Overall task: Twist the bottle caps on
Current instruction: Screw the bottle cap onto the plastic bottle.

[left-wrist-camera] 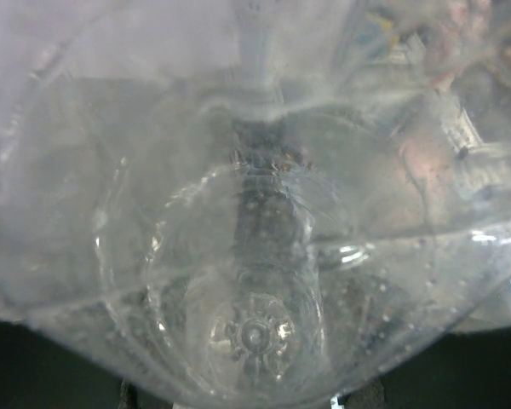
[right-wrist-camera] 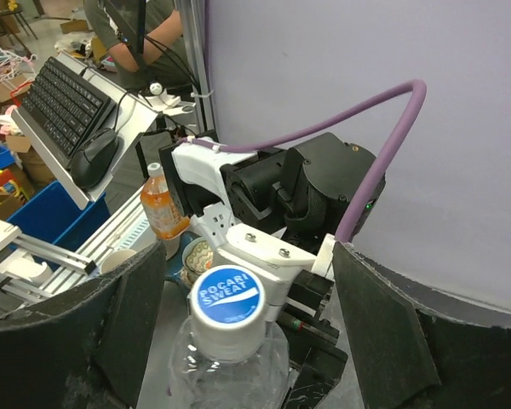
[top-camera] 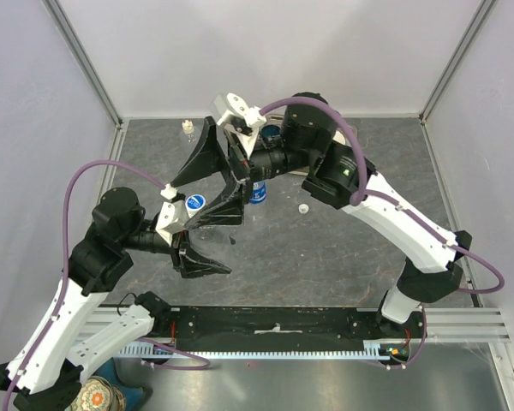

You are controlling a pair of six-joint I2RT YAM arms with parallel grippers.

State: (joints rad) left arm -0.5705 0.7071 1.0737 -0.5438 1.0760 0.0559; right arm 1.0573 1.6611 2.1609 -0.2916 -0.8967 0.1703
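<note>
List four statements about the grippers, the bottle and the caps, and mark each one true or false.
1. The clear bottle wears a blue cap printed POCARI SWEAT. True.
2. The right gripper is clamped on that blue cap. False: its jaws stand open, one finger on each side of the cap with a gap on both sides.
3. A small white cap lies loose on the table. True.
4. The left gripper is empty. False: it holds the clear bottle, which fills the left wrist view.
</note>
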